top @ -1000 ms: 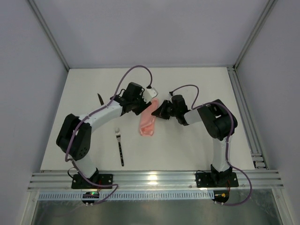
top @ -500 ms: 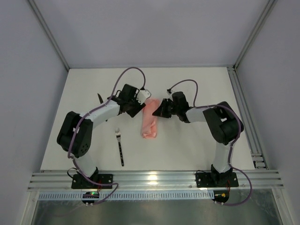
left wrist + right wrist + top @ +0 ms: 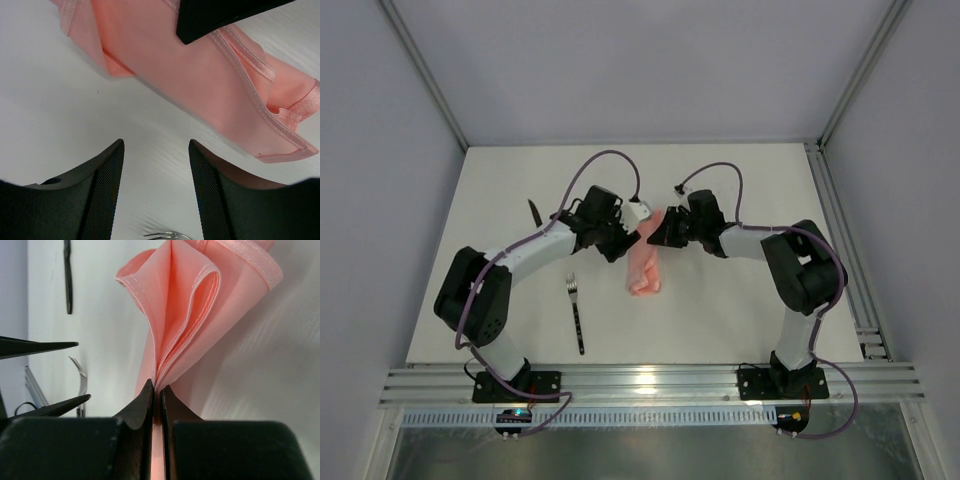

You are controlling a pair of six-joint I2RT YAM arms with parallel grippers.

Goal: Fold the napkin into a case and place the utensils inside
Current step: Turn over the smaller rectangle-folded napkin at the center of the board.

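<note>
At centre of the overhead view, one pale-pink napkin (image 3: 645, 265), bunched into a narrow strip, not yet pocket-shaped. Pinched near its middle by the right gripper (image 3: 658, 236), fingers tight on gathered layers. Just left, the left gripper (image 3: 623, 243), fingers apart, holding nothing. Lower left, one fork (image 3: 576, 312); upper left, one knife (image 3: 535, 212). Seemingly mid-fold; next, probably shifting the napkin, still bunched.

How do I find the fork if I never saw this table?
Look at the white table, its left half, toward the near edge. The fork lies there alone, left of the pink napkin. It has silvery tines and a dark handle, unlike the all-black knife farther back.
</note>
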